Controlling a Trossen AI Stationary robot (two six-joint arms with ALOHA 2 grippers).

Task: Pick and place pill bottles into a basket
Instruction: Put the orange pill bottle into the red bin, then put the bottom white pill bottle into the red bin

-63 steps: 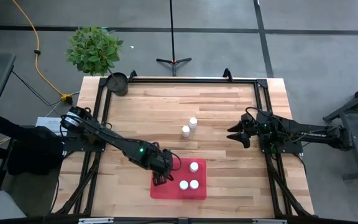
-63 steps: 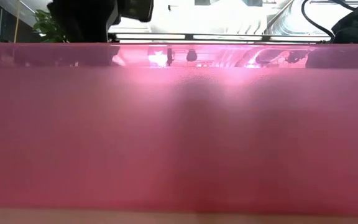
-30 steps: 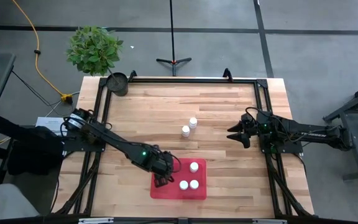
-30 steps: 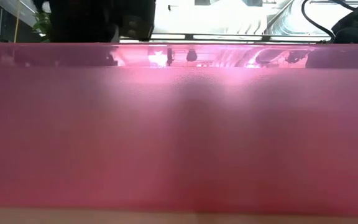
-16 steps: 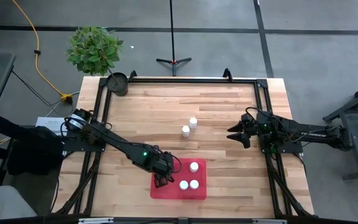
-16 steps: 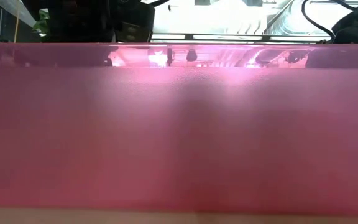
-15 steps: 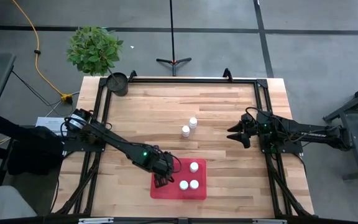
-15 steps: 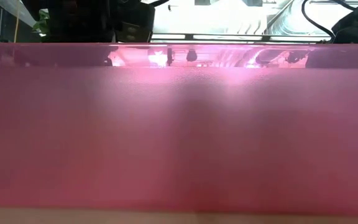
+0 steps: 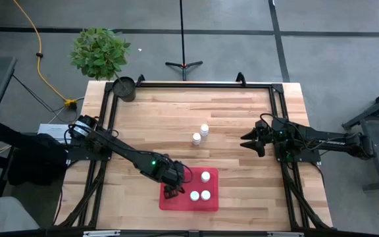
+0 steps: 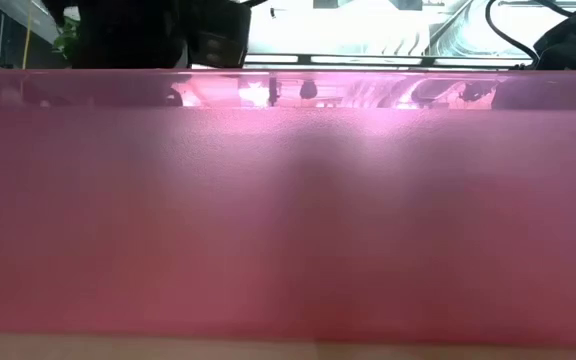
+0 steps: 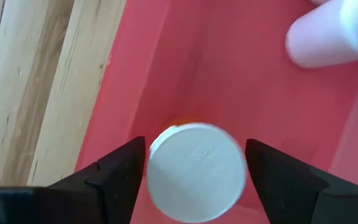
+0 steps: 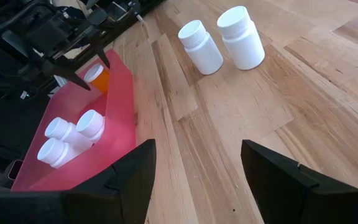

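The red basket [image 9: 184, 205] lies near the table's near edge, and its near wall [image 10: 288, 200] fills the low view. Three white bottles [image 9: 201, 189] stand in its right half. An amber bottle with a white cap [image 11: 196, 171] stands upright in its left end and also shows in the right wrist view [image 12: 96, 76]. My left gripper [image 9: 171, 191] points down over this bottle, open. Its fingers [image 11: 120, 180] stand on either side of the cap with a thin gap. Two white bottles [image 9: 200, 134] stand at mid-table. My right gripper [image 9: 245, 141] waits open at the right.
A small dark pot [image 9: 125, 87] stands at the table's far left corner, beside a green plant [image 9: 99, 51]. A black frame [image 9: 196, 85] runs round the table's edges. Bare wood lies between the basket and the two white bottles.
My left gripper has kept over the basket's left end, with only a slight shift there. The bottles in the basket and on the table stand as before.
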